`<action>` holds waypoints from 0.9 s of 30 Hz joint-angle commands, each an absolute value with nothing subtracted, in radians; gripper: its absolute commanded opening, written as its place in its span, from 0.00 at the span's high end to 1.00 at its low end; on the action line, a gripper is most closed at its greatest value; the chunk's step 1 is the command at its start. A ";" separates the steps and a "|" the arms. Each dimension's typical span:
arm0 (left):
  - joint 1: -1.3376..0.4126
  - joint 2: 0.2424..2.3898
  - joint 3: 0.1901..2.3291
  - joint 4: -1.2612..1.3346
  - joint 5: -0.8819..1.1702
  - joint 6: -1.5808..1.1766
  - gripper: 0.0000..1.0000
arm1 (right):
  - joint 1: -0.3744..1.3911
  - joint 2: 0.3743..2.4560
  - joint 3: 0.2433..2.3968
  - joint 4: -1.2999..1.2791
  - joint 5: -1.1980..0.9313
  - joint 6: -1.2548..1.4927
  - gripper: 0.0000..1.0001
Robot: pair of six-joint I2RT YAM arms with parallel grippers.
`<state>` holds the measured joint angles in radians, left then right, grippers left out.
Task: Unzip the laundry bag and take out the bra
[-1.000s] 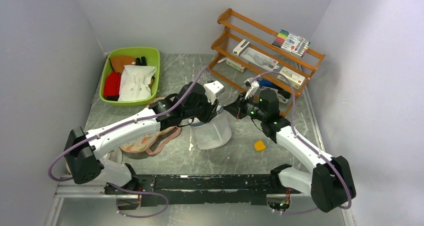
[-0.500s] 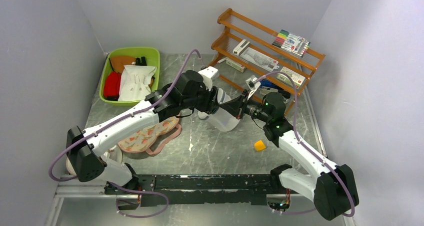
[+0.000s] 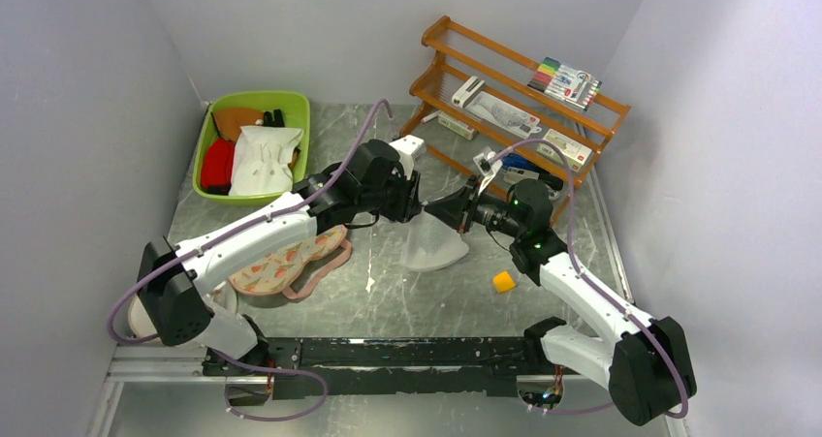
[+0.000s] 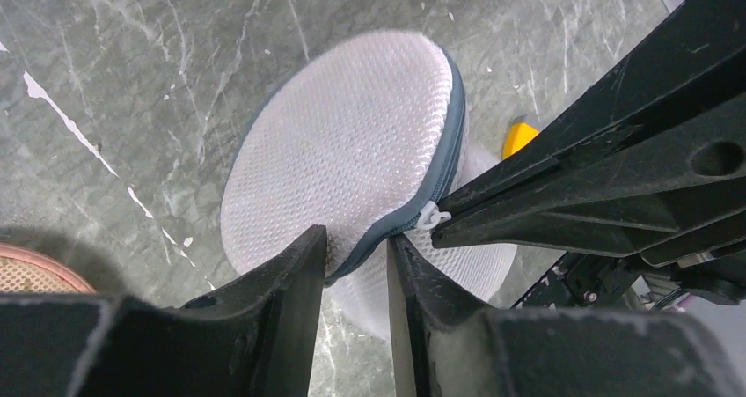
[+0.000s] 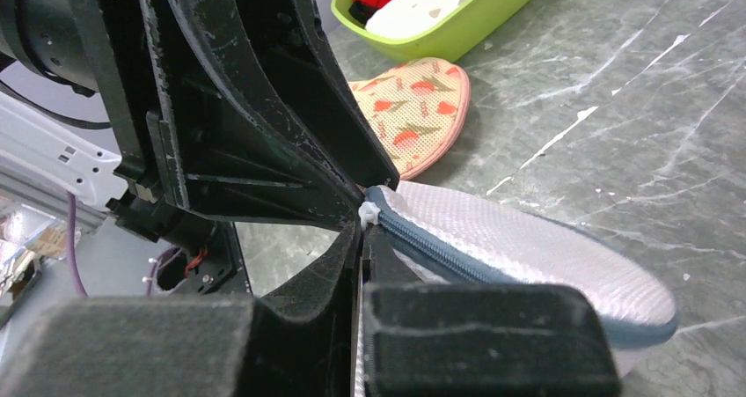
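Note:
The laundry bag [image 3: 433, 247], a white mesh pod with a grey-blue zipper rim, hangs between my two grippers above the table. My left gripper [image 3: 417, 207] is partly open and closing on the bag's zipper rim [image 4: 387, 230], with mesh [image 4: 343, 150] bulging past the fingers [image 4: 303, 269]. My right gripper [image 3: 435, 208] is shut on the small white zipper pull [image 5: 365, 214], tip to tip with the left gripper. The pull also shows in the left wrist view [image 4: 431, 214]. The zipper [image 5: 457, 256] looks closed along the part I see. The bra is hidden.
A green basket [image 3: 298, 127] with red and white cloths stands at the back left. A floral pad [image 3: 286, 267] with pink edging lies under the left arm. A wooden shelf [image 3: 514, 98] stands at the back right. A small yellow block [image 3: 503, 281] lies near the right arm.
The right gripper kept its hold on the zipper pull and rose a little. The bag was already hanging between the grippers; it now hangs tilted below them.

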<state>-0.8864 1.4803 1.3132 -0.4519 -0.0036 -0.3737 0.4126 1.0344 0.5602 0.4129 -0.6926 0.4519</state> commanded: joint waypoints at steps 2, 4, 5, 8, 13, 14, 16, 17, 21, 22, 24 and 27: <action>-0.876 1.492 1.333 -0.469 -0.016 -0.316 0.59 | 0.423 1.033 0.559 0.475 -0.737 0.450 1.00; -0.875 1.491 1.333 -0.467 -0.014 -0.303 0.60 | 0.428 1.040 0.561 0.478 -0.743 0.452 1.00; -0.875 1.491 1.333 -0.463 -0.007 -0.298 0.61 | 0.429 1.045 0.562 0.480 -0.747 0.450 1.00; -0.875 1.498 1.335 -0.453 0.018 -0.290 0.65 | 0.436 1.061 0.569 0.480 -0.753 0.450 1.00; -0.874 1.479 1.321 -0.464 -0.009 -0.271 0.85 | 0.439 1.060 0.594 0.389 -0.691 0.409 1.00; -0.874 1.470 1.315 -0.464 -0.018 -0.264 0.88 | 0.439 1.054 0.597 0.362 -0.667 0.397 1.00; -0.874 1.451 1.304 -0.471 -0.036 -0.245 0.93 | 0.439 1.043 0.603 0.299 -0.595 0.378 1.00; -0.874 1.440 1.299 -0.472 -0.047 -0.237 0.93 | 0.439 1.041 0.605 0.274 -0.555 0.371 1.00; -0.874 1.389 1.276 -0.463 -0.061 -0.221 0.93 | 0.436 1.057 0.622 0.157 -0.345 0.399 1.00; -0.874 1.382 1.271 -0.461 -0.060 -0.218 0.93 | 0.434 1.063 0.625 0.134 -0.292 0.413 1.00; -0.875 1.363 1.262 -0.459 -0.059 -0.214 0.93 | 0.424 1.071 0.626 0.103 -0.212 0.450 1.00; -0.874 1.347 1.249 -0.466 -0.064 -0.217 0.93 | 0.390 1.072 0.610 0.109 -0.193 0.500 1.00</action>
<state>-0.8848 1.4014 1.2598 -0.4721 -0.0269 -0.2352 0.4301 1.0634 0.6048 0.1799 -0.3466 0.4377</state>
